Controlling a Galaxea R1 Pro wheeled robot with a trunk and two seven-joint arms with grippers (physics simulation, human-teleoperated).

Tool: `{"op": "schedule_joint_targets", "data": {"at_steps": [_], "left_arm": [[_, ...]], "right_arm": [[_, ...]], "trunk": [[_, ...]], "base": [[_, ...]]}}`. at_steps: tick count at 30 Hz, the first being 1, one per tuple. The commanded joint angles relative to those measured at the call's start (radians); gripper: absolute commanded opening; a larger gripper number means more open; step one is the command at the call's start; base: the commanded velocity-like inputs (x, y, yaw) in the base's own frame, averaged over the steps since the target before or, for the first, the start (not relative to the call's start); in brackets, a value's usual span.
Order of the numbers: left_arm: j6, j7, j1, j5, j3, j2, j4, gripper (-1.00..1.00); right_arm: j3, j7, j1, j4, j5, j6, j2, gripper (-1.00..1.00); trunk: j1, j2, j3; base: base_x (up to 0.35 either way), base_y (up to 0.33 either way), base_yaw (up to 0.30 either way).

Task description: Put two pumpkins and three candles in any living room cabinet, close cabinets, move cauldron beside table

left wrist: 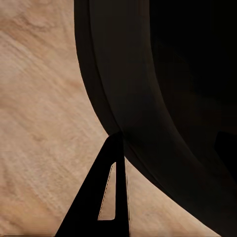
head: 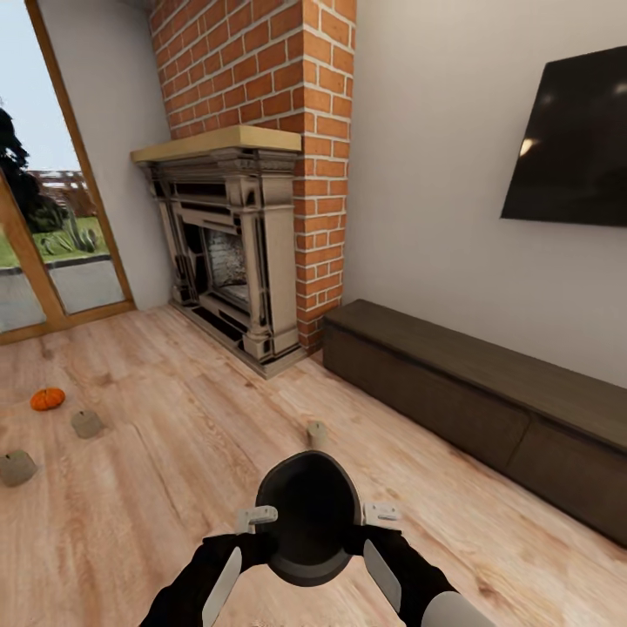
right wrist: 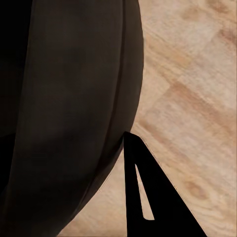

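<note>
The black cauldron hangs low in front of me, above the wooden floor. My left gripper is shut on its left rim and my right gripper on its right rim. In each wrist view one dark finger lies against the outside of the cauldron wall; the other finger is hidden. An orange pumpkin lies on the floor at far left. Three tan candles stand on the floor. The long dark brown cabinet runs along the right wall, its fronts shut.
A brick chimney with a fireplace stands ahead. A black TV hangs above the cabinet. A glass door is at the left. Open wooden floor stretches between me and the cabinet.
</note>
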Motion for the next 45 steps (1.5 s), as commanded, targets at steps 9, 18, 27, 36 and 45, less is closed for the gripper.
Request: {"op": "schedule_joint_targets", "data": {"at_steps": [9,18,27,36,45], "left_arm": [[0.004,0.008,-0.001,0.008,-0.007,0.0,-0.002,-1.0],[0.005,0.008,-0.001,0.008,-0.007,0.0,-0.003,-1.0],[0.005,0.008,0.0,0.008,-0.007,0.0,-0.004,-1.0],[0.006,0.008,0.0,0.008,-0.007,0.0,-0.004,-1.0],[0.007,0.008,0.0,0.008,-0.007,0.0,-0.004,-1.0]], "right_arm": [[0.011,0.01,-0.001,-0.023,-0.028,0.002,0.0,-1.0],[0.011,0.01,-0.001,-0.023,-0.028,0.002,0.0,-1.0],[0.011,0.01,-0.001,-0.023,-0.028,0.002,0.0,-1.0],[0.011,0.01,-0.001,-0.025,-0.028,0.002,0.0,-1.0],[0.011,0.01,-0.001,-0.024,-0.028,0.002,0.0,-1.0]], "trunk": [[0.0,-0.001,-0.001],[0.0,-0.001,-0.001],[0.0,-0.001,-0.001],[0.0,-0.001,-0.001],[0.0,-0.001,-0.001]], "base": [[-0.005,0.0,0.291],[0.0,0.0,0.291],[0.0,-0.03,0.291],[0.0,-0.176,0.291],[0.0,-0.203,0.291]]}}
